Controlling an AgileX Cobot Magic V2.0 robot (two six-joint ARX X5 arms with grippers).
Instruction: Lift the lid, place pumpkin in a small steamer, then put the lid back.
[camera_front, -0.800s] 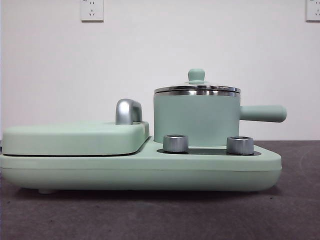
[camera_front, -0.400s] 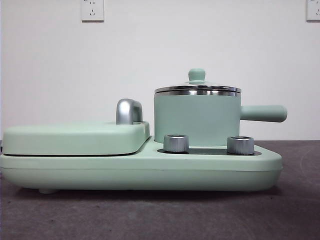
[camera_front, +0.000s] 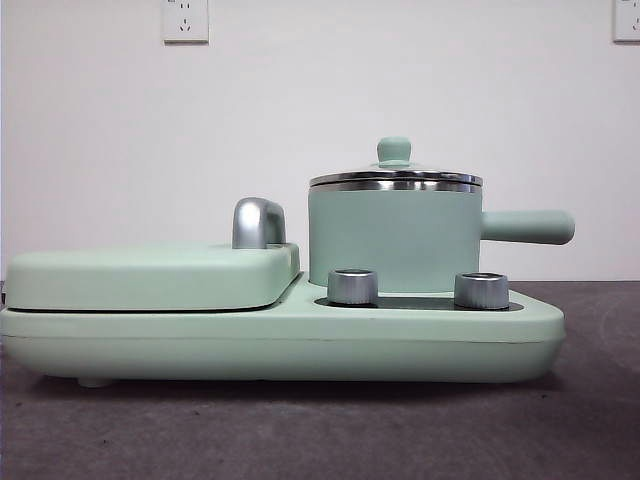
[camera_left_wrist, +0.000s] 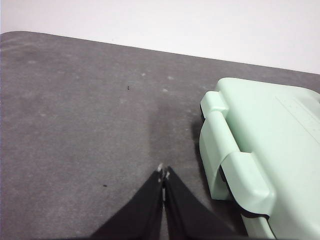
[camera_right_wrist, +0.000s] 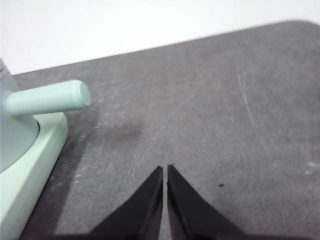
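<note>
Lid sitting on the pot, nothing lifted yet, both grippers pressed together, empty, parked off each side.

Lid atop small steamer

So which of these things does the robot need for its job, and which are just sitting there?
Needed for the job:
- the lid, on the pot
- the small steamer
- the pumpkin, not in view

Just sitting there:
- the flat green cover with its chrome handle
- the two silver knobs
- the wall sockets
</note>
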